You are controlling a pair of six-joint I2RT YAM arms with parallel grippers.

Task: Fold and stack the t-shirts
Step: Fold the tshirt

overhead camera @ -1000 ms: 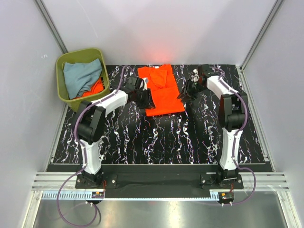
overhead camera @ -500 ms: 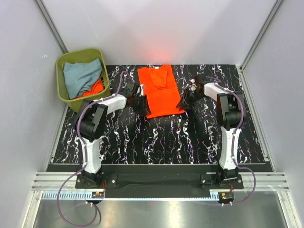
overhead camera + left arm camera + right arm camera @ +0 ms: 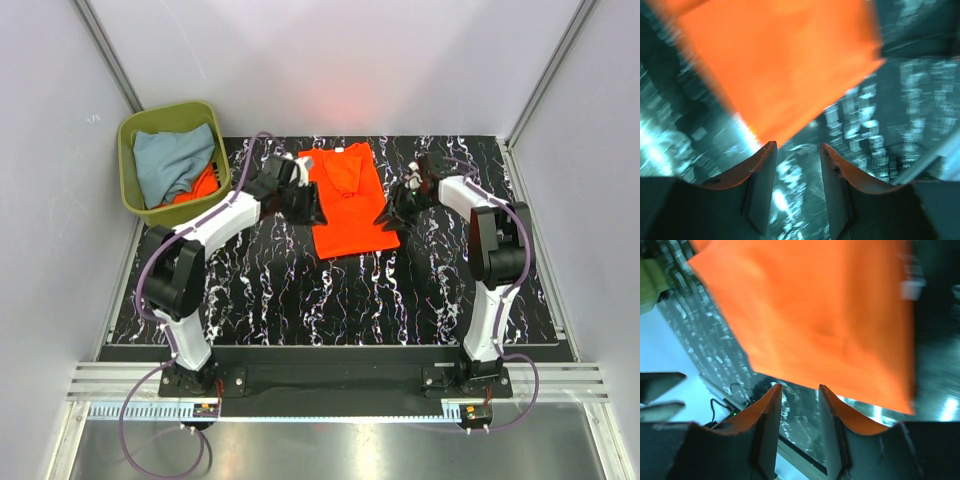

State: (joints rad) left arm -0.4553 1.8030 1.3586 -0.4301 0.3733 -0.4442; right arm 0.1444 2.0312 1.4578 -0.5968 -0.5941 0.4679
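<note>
Orange shirt (image 3: 348, 205) folded narrow on the desk (image 3: 300, 290).
Smooth, flat, long rectangle; left hand (image 3: 310, 205) and right hand (image 3: 390, 217) flank it, both half-parted, empty.

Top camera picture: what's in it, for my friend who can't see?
An orange t-shirt lies on a black marbled table, the left gripper and right gripper at its sides. A green bin back left holds more shirts.

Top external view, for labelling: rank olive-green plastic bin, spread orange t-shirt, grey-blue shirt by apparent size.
Olive-green plastic bin, narrowly largest.
Spread orange cloth t-shirt.
Grey-blue cloth shirt, partly buried in the bin.
</note>
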